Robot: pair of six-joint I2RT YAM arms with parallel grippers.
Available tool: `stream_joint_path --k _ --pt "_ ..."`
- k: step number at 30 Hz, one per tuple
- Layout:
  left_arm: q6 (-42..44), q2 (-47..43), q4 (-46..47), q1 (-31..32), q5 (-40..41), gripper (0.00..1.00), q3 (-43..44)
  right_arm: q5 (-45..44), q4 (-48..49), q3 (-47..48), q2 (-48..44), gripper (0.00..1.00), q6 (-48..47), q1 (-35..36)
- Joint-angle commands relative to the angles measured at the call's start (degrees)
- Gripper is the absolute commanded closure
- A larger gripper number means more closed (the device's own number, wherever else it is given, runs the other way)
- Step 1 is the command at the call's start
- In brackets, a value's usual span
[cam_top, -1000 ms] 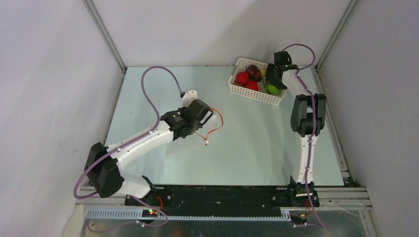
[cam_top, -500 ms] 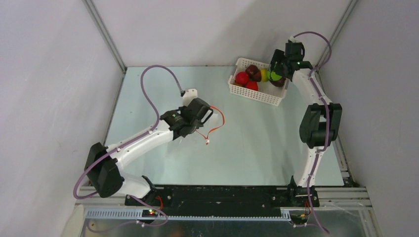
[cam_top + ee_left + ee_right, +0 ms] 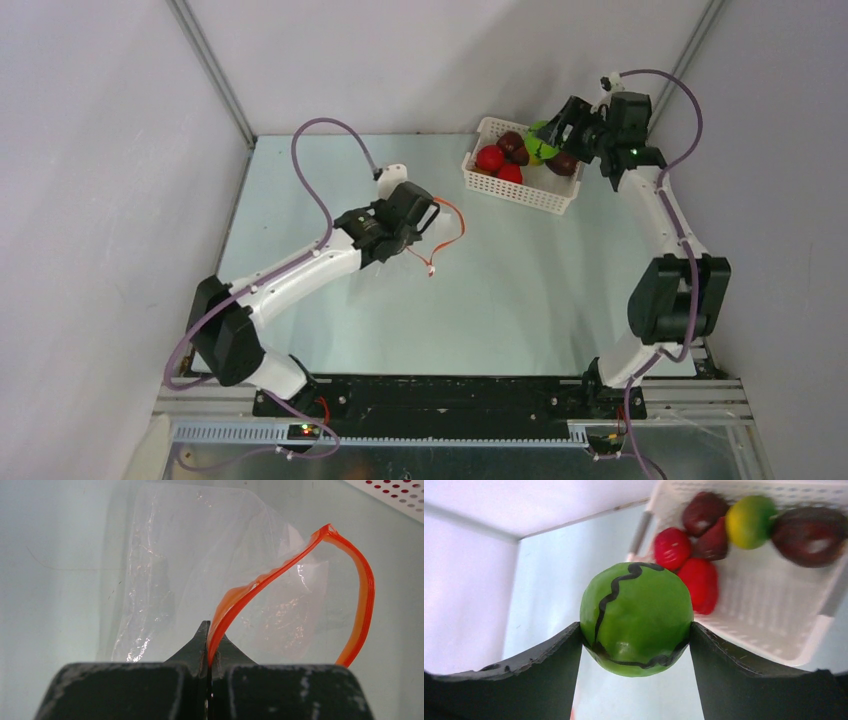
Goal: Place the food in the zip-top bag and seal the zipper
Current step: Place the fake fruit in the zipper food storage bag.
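A pale green table (image 3: 520, 300) fills the floor of a plain white-walled enclosure, with both arm bases bolted along its near edge. From the near left, the left arm reaches toward the middle of the table, where the left gripper (image 3: 208, 632) has its jaws pressed together on the zipper (image 3: 300, 555), pinching the orange-red strip close to one end. The strip arcs away from the fingers in an open loop, and a small white slider tab (image 3: 432, 270) hangs at its lower end. The clear zip-top bag (image 3: 165, 570) trails beyond the jaws, crumpled and glinting; whether it rests on the table I cannot tell. Farther back on the right stands a white perforated basket (image 3: 520, 190) holding two bright red balls (image 3: 490, 158), three dark maroon balls (image 3: 809, 527) and a yellow-green ball (image 3: 750, 520). Above the basket's far side, the right gripper (image 3: 636, 627) grips a bright green ball (image 3: 636, 600) marked with wavy black lines, one finger against each side of it, lifted clear of the rest of the food.
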State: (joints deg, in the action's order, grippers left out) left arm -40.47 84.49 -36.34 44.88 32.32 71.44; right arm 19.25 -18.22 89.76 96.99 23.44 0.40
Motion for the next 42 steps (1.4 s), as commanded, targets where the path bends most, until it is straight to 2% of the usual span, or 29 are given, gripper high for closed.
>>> stream_joint_path --k 1,7,10,15,19,25,31,35,36,41,42 --pt "0.1 1.6 2.1 -0.5 -1.0 1.0 3.6 15.6 6.5 -5.6 -8.2 0.79 4.4 0.3" --pt "-0.7 1.5 3.2 -0.4 -2.6 1.0 3.9 26.9 6.9 -11.8 -14.1 0.79 4.4 7.0" --pt "-0.9 0.9 3.6 -0.5 -3.7 1.0 3.6 28.3 6.2 -13.6 -15.5 0.79 4.4 12.6" --pt "-2.0 -1.4 5.8 -0.5 -5.6 1.0 0.5 25.6 4.7 -14.5 -16.4 0.79 4.1 21.5" --pt "-2.5 -2.9 5.3 -0.5 -7.3 1.0 -0.3 20.5 1.2 -15.2 -16.7 0.79 3.5 25.7" --pt "-3.2 -5.7 6.6 -0.4 -9.3 1.0 -2.7 13.9 -3.4 -17.1 -17.0 0.79 2.4 27.9" --pt "-3.7 -8.3 8.9 -0.4 -11.9 1.0 -4.7 11.3 -6.0 -17.4 -16.8 0.75 1.3 30.0" --pt "-3.9 -9.0 9.1 -0.4 -12.7 1.0 -4.8 9.0 -6.3 -17.3 -16.9 0.57 1.5 31.7" --pt "-4.1 -9.2 9.4 -0.4 -12.7 1.0 -5.1 8.7 -6.3 -17.3 -16.9 0.47 1.5 32.1" --pt "-4.5 -10.2 10.5 -0.4 -13.5 1.0 -6.2 6.6 -7.0 -17.3 -17.2 0.28 1.2 33.3" --pt "-4.5 -10.2 10.5 -0.4 -13.5 1.0 -6.3 6.1 -7.1 -17.3 -17.4 0.22 1.1 33.4"
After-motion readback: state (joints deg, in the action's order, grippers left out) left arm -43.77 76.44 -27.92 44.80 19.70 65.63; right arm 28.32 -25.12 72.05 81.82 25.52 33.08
